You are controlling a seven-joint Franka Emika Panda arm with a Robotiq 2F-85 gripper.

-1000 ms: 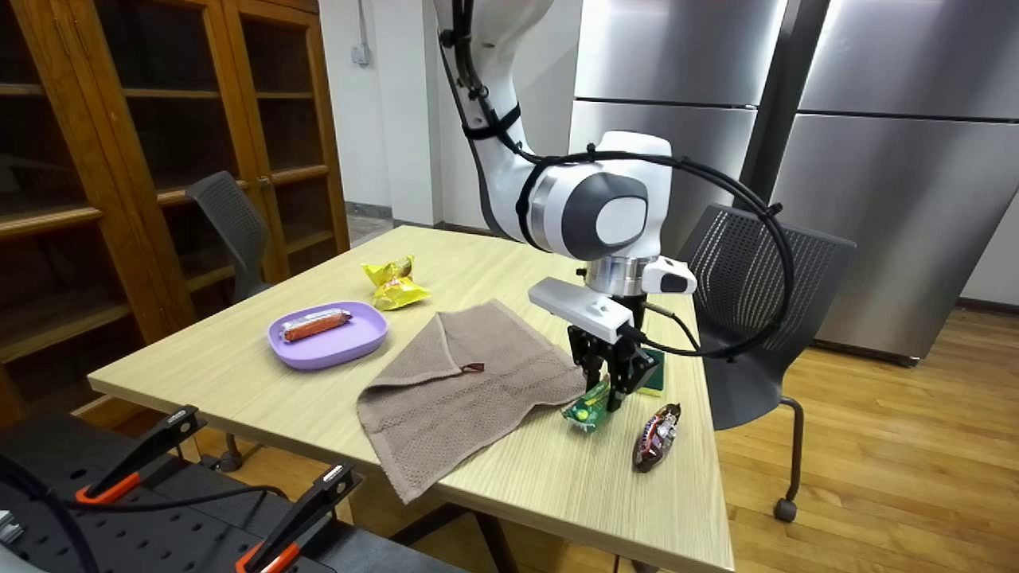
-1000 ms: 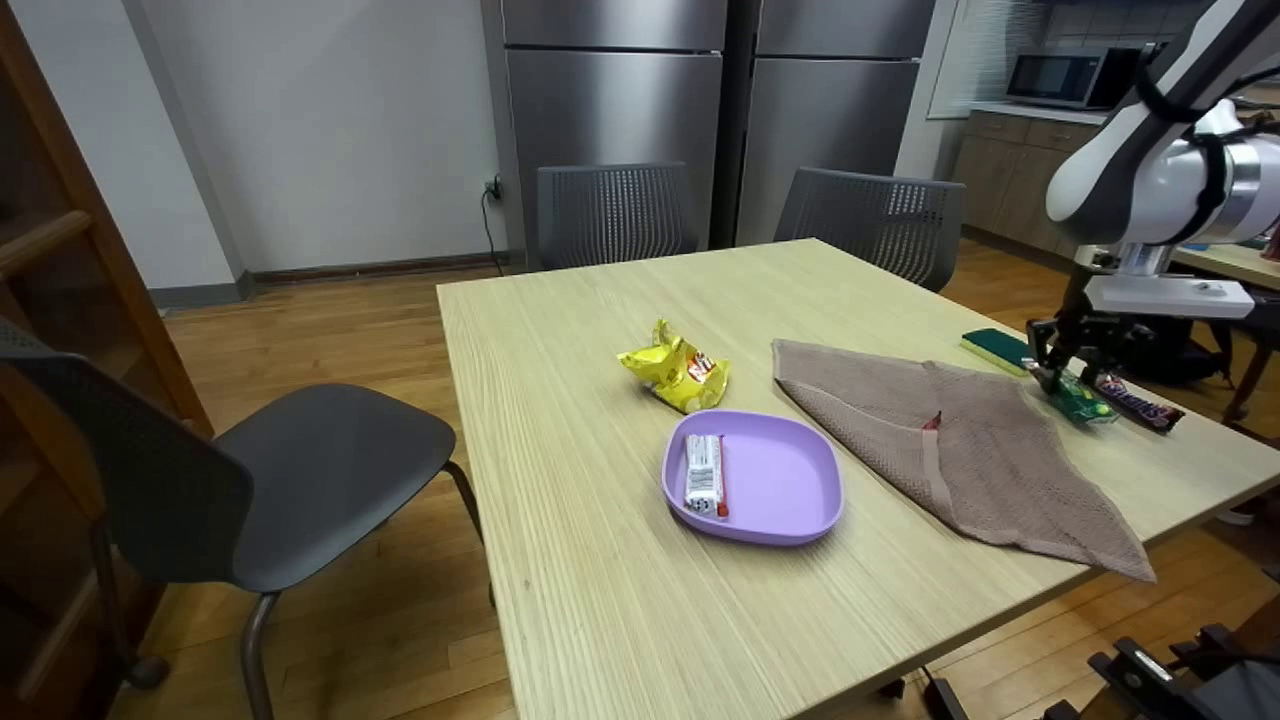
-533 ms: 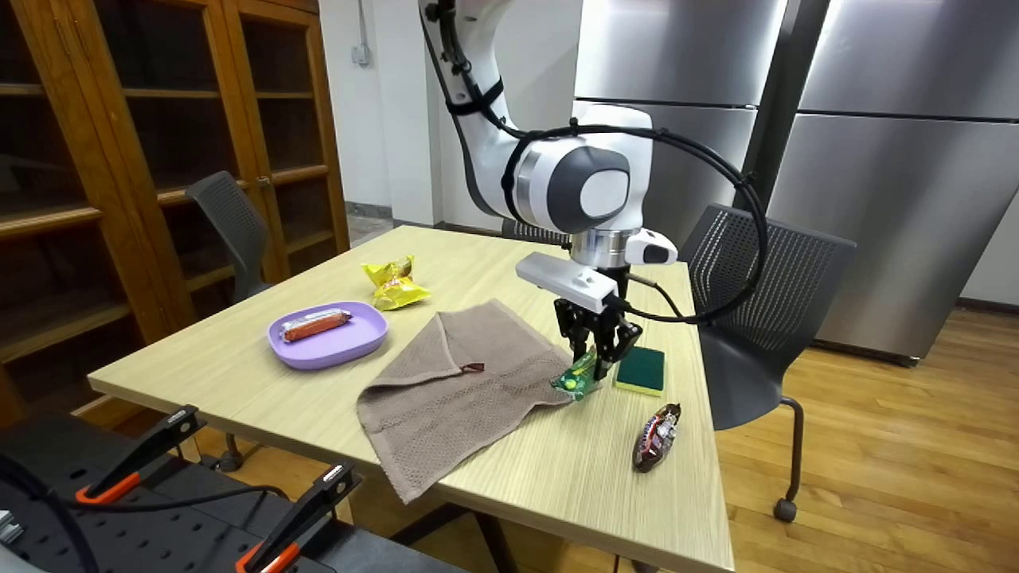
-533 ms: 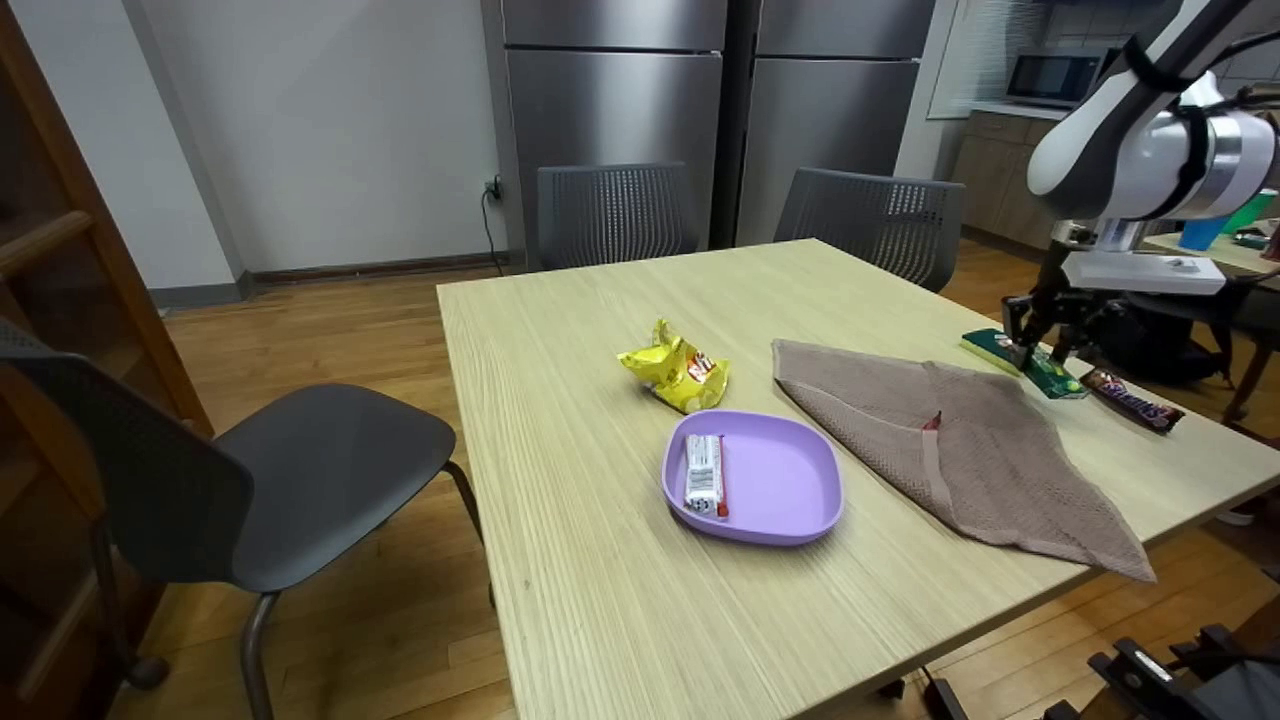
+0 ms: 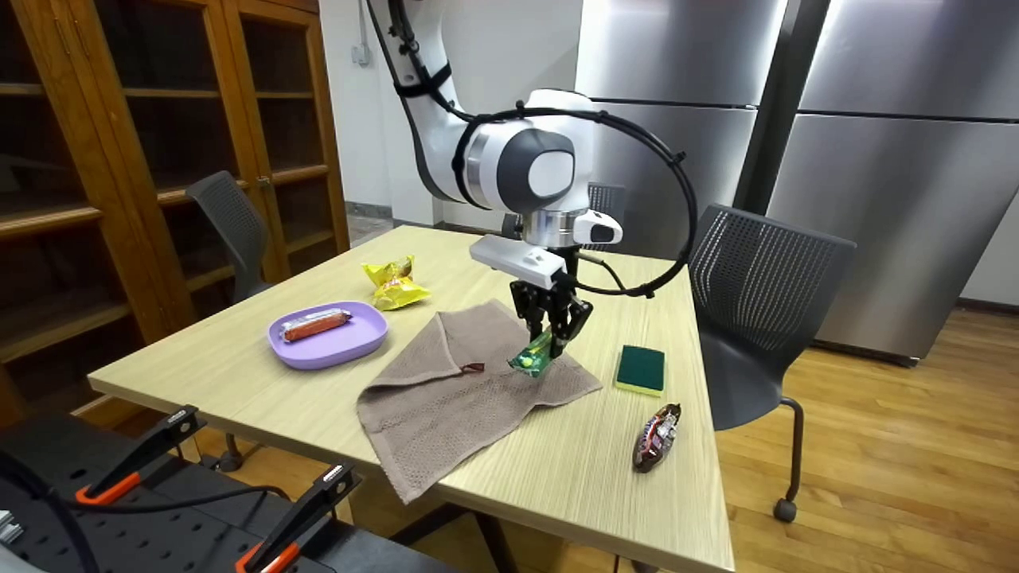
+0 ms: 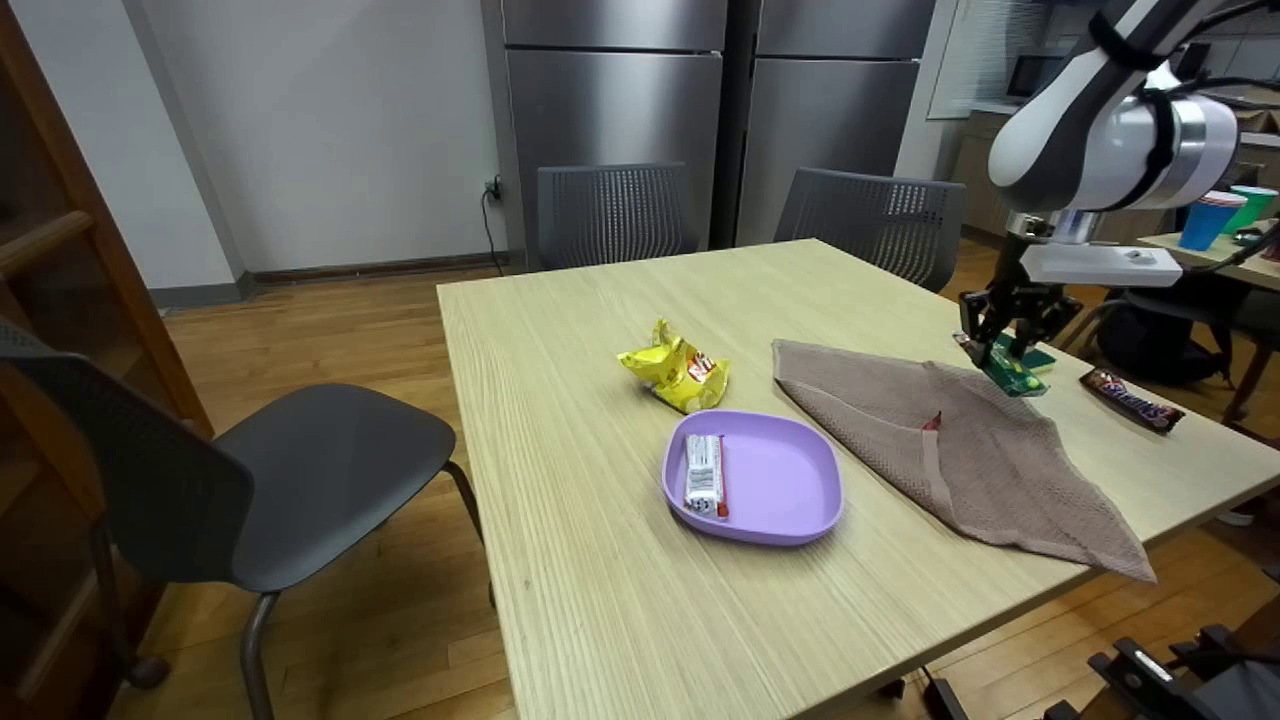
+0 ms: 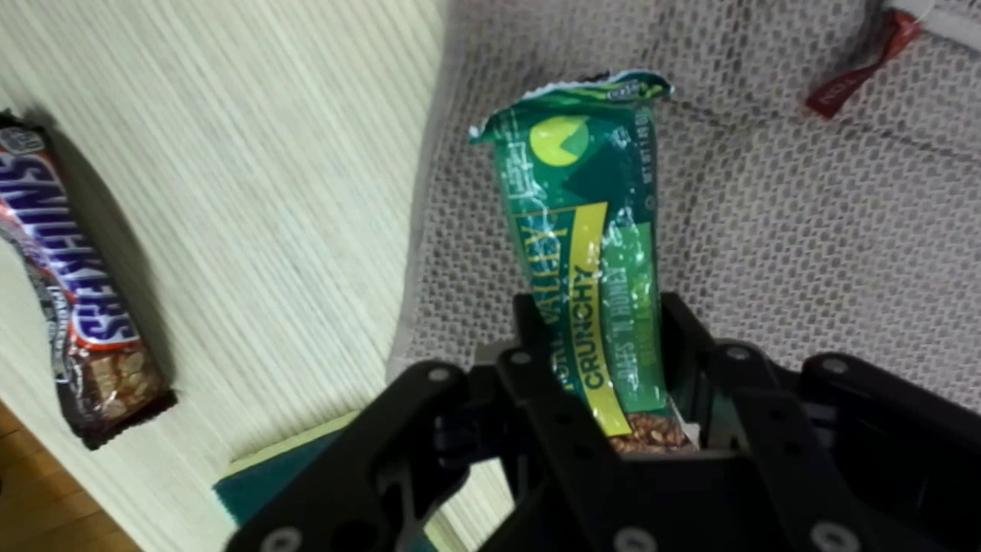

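Metal-fronted refrigerators (image 5: 892, 199) stand behind the table (image 5: 589, 469), whose pale top shows straight wood grain. Across it lies a brown cloth (image 5: 470, 414), waffle-textured, one side folded over, one corner hanging past the table's edge. Next comes the purple dish (image 6: 780, 480), smooth and low-walled, a square with rounded corners; in it, close to one wall, rests a wrapped bar (image 6: 705, 475). The black pincer (image 7: 602, 330) pinches the green bar (image 7: 586, 222) between its two sides, holding it raised over the cloth. A puffed, crinkled yellow bag (image 6: 680, 370) sits near the dish. The sponge (image 5: 641, 368) is a flat block, a dark green layer over yellow. The green bar itself is a long oblong in glossy film with a crimped end. A Snickers bar (image 7: 77, 268), its shiny wrapper puckered, lies near the sponge. Smallest is the cloth's red ribbon tag (image 7: 866, 77).
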